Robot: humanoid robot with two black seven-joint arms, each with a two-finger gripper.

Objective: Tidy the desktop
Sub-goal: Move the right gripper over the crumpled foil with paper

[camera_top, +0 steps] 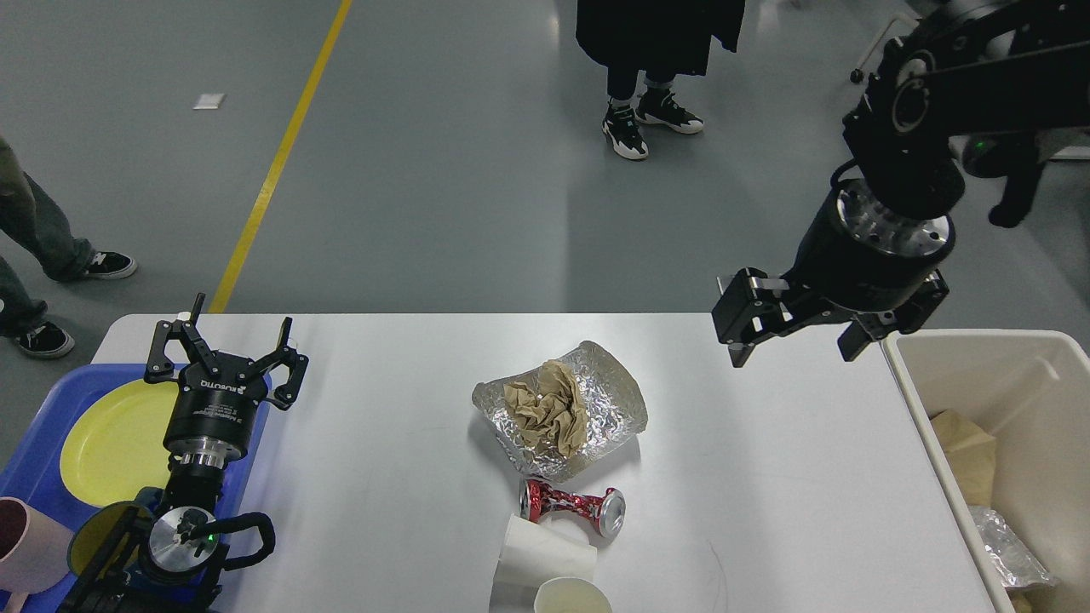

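Observation:
The white desktop (383, 477) fills the lower view. On it lie a crumpled silver foil sheet (615, 400) with a wad of brown paper (545, 413) on top, a crushed red can (572, 506), and two white paper cups (545, 558) at the front edge. My left gripper (226, 340) is open and empty above the table's left end, beside the blue tray. My right gripper (792, 345) is open and empty, held high over the table's far right part, to the right of the foil.
A blue tray (38, 477) at the left holds a yellow plate (115, 438), a pink mug (25, 545) and a yellow bowl. A beige bin (962, 345) at the right holds brown paper and foil. People stand on the grey floor beyond the table.

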